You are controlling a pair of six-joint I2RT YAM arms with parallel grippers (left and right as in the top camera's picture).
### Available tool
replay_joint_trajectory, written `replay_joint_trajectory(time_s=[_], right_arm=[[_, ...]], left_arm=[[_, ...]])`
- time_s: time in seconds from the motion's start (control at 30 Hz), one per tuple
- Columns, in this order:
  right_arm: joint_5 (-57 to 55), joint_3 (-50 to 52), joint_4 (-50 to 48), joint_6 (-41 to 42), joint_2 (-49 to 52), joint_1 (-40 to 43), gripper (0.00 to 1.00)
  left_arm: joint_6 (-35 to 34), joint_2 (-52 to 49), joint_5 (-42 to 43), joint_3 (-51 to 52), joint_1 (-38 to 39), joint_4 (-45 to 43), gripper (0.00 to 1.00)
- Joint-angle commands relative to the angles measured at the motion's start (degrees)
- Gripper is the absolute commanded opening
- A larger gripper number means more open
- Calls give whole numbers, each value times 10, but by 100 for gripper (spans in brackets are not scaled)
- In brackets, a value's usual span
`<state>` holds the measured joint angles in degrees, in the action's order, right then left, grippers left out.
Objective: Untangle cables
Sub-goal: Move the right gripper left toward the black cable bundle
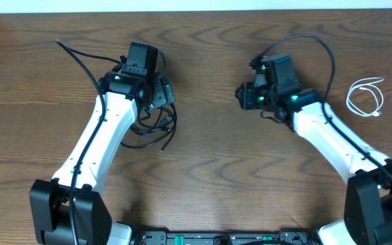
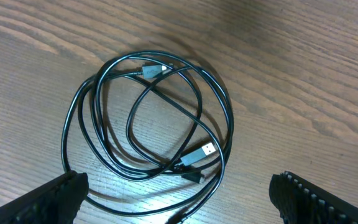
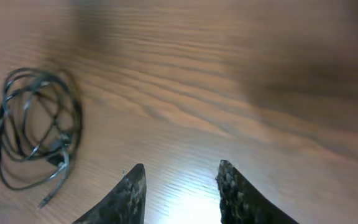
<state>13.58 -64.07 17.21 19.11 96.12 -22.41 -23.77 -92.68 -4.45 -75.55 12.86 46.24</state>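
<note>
Jaws wide apart on the left gripper (image 2: 179, 198), clamped on nothing, with only the two dark fingertips (image 2: 55, 200) showing at the lower corners of the wrist view. Narrower on the right gripper (image 3: 182, 194), yet parted all the same, with bare lit wood between the fingers (image 3: 132, 194) and nothing gripped. Underneath everything, a brown wood-grain table (image 1: 203, 178). Reaching in from the near edge, the white left arm (image 1: 97, 139) slants toward the middle of the left half, and the white right arm (image 1: 332, 136) slants from the near right corner toward the centre. Left of centre, about midway between the near and far edges, lies the black cable (image 2: 230, 124): coiled loosely in several overlapping loops, flat on the wood, partly under the left gripper as seen from overhead. Cannot tell whether the left fingertip touches the outermost loop beside it. Shows also at the left of the right wrist view as a small dark bundle, well apart from the right fingers. Close to the right edge, toward the far right corner, rests the white cable (image 1: 366, 97), gathered in a small loose loop, well apart from both grippers and from the black coil. Within the black coil, a silver flat plug (image 2: 202, 151) lies at the lower right, and a smaller plug end (image 2: 154, 70) sits near the top.
</note>
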Motion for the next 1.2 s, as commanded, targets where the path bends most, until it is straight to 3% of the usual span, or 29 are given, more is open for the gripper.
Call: replay_joint_trajectory(time_s=[0.0, 0.07, 0.23, 0.33, 0.77, 0.83, 1.0, 1.1, 1.17], right_arm=[[3, -7, -24, -70, 13, -38, 47], [0, -7, -41, -70, 23, -55, 53], [1, -7, -86, -70, 69, -85, 57], [1, -7, -120, -70, 108, -103, 66], [3, -7, -209, -73, 221, -157, 66], [3, -7, -212, -82, 221, -159, 62], [3, -7, -216, -102, 221, -159, 29], [3, -7, -218, -105, 221, -159, 23], [3, -7, -221, -107, 221, -159, 9]], left_arm=[[3, 1, -5, -3, 0, 2, 98], [3, 1, -5, -3, 0, 2, 98], [3, 1, -5, -3, 0, 2, 98], [3, 1, -5, -3, 0, 2, 98], [3, 1, -5, -3, 0, 2, 98], [3, 1, -5, -3, 0, 2, 98], [3, 1, -5, -3, 0, 2, 98], [3, 1, -5, -3, 0, 2, 98], [3, 1, -5, -3, 0, 2, 98]])
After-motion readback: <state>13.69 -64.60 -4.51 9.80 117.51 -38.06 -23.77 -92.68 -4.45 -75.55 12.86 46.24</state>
